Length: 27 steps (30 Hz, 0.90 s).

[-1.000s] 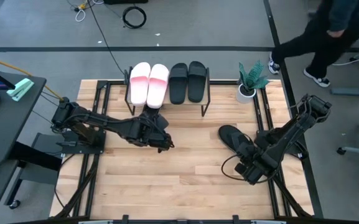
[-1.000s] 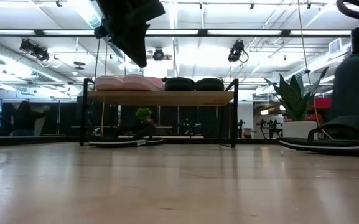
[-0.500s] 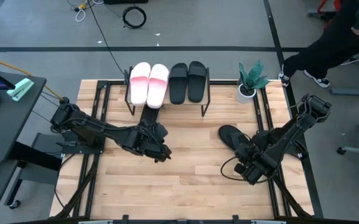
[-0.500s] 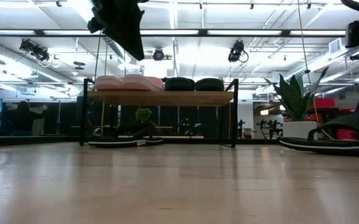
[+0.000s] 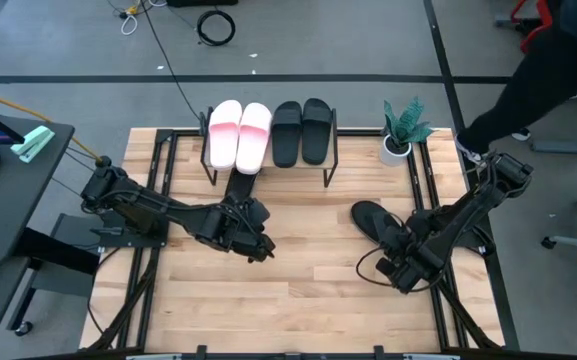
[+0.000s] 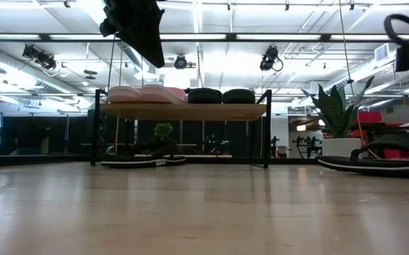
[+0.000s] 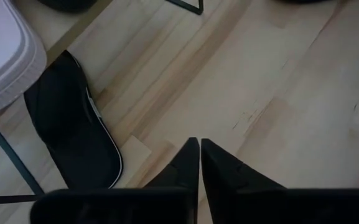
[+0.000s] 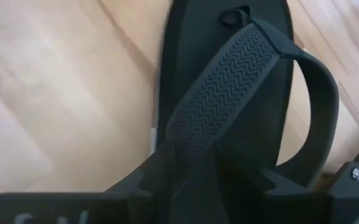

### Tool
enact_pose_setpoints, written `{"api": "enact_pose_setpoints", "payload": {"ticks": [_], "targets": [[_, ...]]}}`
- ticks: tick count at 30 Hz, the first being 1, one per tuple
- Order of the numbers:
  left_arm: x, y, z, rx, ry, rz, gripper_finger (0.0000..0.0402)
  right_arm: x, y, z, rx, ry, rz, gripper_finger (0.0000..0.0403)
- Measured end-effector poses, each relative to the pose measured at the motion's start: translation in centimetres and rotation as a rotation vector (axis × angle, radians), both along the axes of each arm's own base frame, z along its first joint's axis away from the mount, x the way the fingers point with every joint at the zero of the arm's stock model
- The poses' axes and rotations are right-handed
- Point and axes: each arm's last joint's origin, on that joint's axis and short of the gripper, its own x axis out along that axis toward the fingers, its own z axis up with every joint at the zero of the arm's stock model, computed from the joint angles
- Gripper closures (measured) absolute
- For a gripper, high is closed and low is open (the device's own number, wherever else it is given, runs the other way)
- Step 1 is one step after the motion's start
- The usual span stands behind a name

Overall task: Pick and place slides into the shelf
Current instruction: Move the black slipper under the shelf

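Our left gripper hangs above the bare table with its fingers pressed together, holding nothing; just beside it one black slide lies under the shelf, which carries two pink slides and two black ones; our right gripper is part open at the strap of another black slide on the table.

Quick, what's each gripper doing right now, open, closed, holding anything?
Left gripper: closed, empty, above the table.
Right gripper: part open, at the strap of a black slide.
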Motion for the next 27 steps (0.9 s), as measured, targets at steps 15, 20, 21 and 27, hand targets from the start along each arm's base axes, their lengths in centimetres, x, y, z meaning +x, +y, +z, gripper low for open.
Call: {"api": "enact_pose_setpoints", "payload": {"ticks": [15, 20, 21, 27], "targets": [[0.0, 0.1, 0.0, 0.016, 0.018, -0.022, 0.0379, 1.0, 0.5, -0.9, 0.042, -0.124, 0.074, 0.0337], [0.0, 0.1, 0.0, 0.017, 0.019, -0.023, 0.0383, 1.6, 0.0, -0.9, 0.013, -0.164, 0.062, 0.0395], [0.0, 0.1, 0.0, 0.016, 0.018, -0.023, 0.0386, 1.7, -0.1, -0.8, 0.000, -0.172, 0.059, 0.0393], [0.0, 0.0, 0.0, 0.017, 0.018, -0.025, 0.0397, 3.3, 0.4, -0.2, -0.025, -0.315, 0.099, 0.0398]]}}
